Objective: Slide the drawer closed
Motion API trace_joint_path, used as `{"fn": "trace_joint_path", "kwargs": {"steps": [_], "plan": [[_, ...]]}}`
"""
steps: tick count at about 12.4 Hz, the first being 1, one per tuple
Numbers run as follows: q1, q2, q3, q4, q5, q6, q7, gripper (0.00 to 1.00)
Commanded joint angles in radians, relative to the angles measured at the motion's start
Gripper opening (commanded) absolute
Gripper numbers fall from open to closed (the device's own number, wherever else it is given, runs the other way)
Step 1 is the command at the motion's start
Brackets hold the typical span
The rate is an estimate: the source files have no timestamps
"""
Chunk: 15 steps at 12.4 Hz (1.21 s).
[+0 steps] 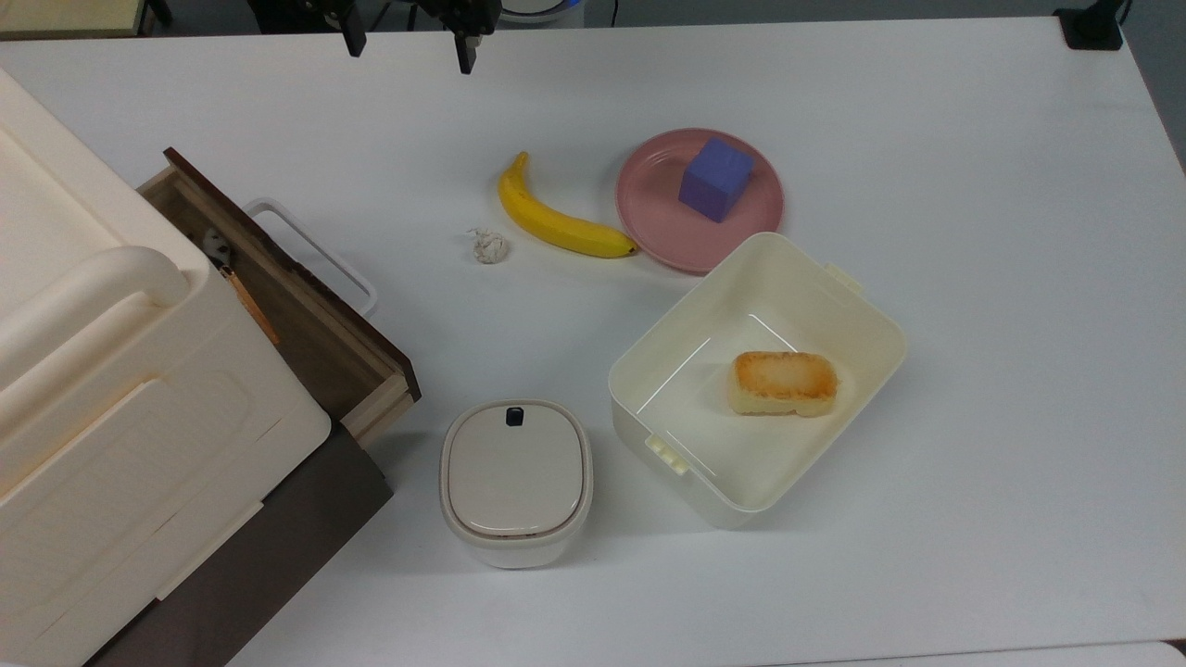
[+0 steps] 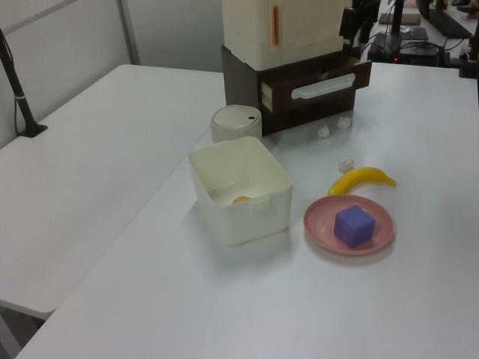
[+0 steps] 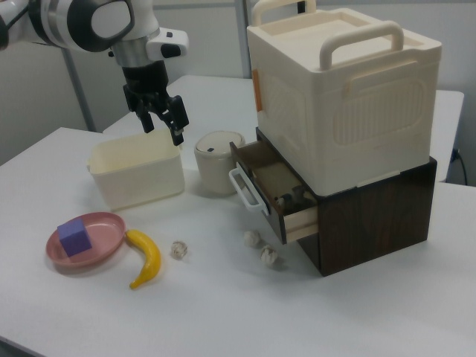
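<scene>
The drawer [image 1: 301, 320] stands pulled out of the dark brown cabinet [image 3: 372, 216], with its dark front panel and white loop handle [image 1: 324, 252] facing the table. Small items lie inside it. In the right view the drawer [image 3: 277, 182] juts toward the right view's left, and in the left view its front [image 2: 322, 86] shows below the cream box. My gripper [image 1: 408, 42] hangs open at the top view's upper edge, well away from the handle and holding nothing. In the right view the gripper [image 3: 165, 125] hovers above the cream bin.
A large cream box [image 3: 342, 89] sits on the cabinet. On the table lie a banana [image 1: 551, 218], a pink plate [image 1: 649, 218] with a purple cube [image 1: 715, 179], a cream bin [image 1: 871, 324] holding a toasted block, a lidded pot [image 1: 515, 480] and crumpled paper balls [image 3: 260, 247].
</scene>
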Motion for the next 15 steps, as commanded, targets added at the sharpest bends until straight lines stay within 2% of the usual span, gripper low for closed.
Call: {"fn": "trace_joint_path", "kwargs": {"steps": [1,2,3,4,5,9,11,13,15], "plan": [[0.012,-0.016,0.005,-0.015,0.020,-0.025,0.006,0.95],[0.011,-0.015,0.005,-0.015,0.023,-0.027,-0.006,0.95],[0.011,-0.015,0.005,-0.015,0.017,-0.030,-0.019,0.78],[0.008,-0.015,0.005,-0.015,0.026,-0.028,-0.017,0.53],[0.006,-0.013,0.004,-0.017,0.031,-0.027,-0.011,0.01],[0.004,0.001,0.004,-0.024,0.040,-0.011,-0.014,0.00],[0.001,0.002,0.004,-0.058,0.046,0.074,0.027,0.00],[0.000,-0.001,-0.005,-0.128,0.048,0.204,0.131,0.00],[0.004,-0.010,-0.005,-0.272,0.043,0.416,0.309,0.00]]}}
